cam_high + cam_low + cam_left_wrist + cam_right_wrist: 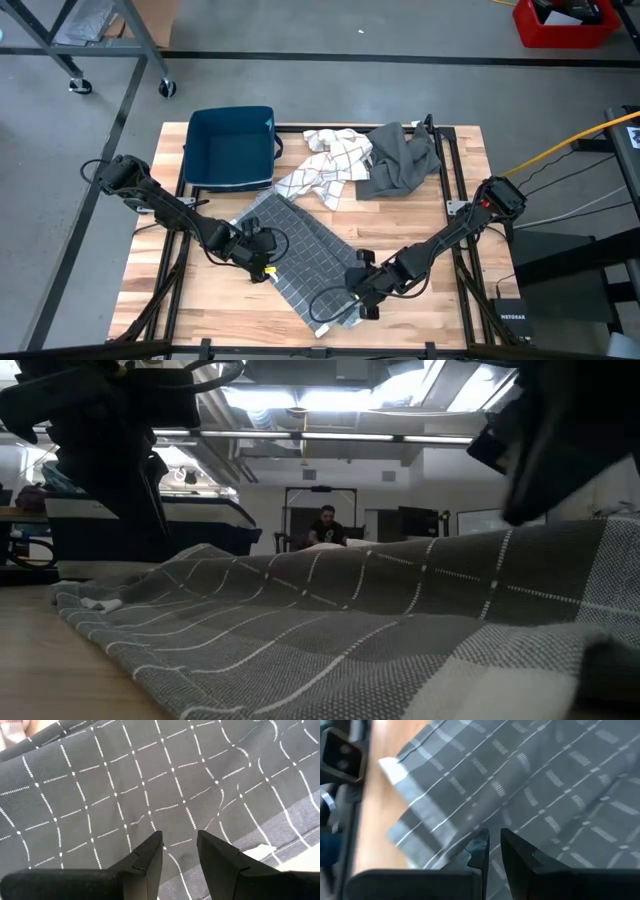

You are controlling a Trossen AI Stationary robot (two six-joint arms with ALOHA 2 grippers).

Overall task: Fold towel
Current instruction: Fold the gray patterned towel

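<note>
A dark grey towel with a white check [300, 250] lies spread slantwise on the wooden table, one end toward the near edge. My left gripper [268, 252] stands at its left long edge, fingers open and slanting down toward the cloth [180, 795]; a white tag [260, 852] shows at that edge. My right gripper [357, 295] is at the towel's right edge near the near end, nearly shut at the cloth. In the low view the towel [350, 610] rises toward the right side. My left gripper [179, 845] has its fingertips [155, 842] down at the towel just inside its left edge, and flat cloth shows in the gap; I cannot tell whether they touch it. My right gripper [495, 842] has its two fingers [479, 845] at the towel, a little inside the striped border band [415, 832]. It comes slanting down from the table's right side. Whether it holds no cloth, one layer or several, I cannot tell. The towel lies on the table.
A blue bin [232, 148] stands at the far left of the table. A white checked cloth [325, 170] and a plain grey cloth [400, 160] lie crumpled at the far side. Black frame rails [455, 180] run along the table's sides. A person [325, 525] sits far behind.
</note>
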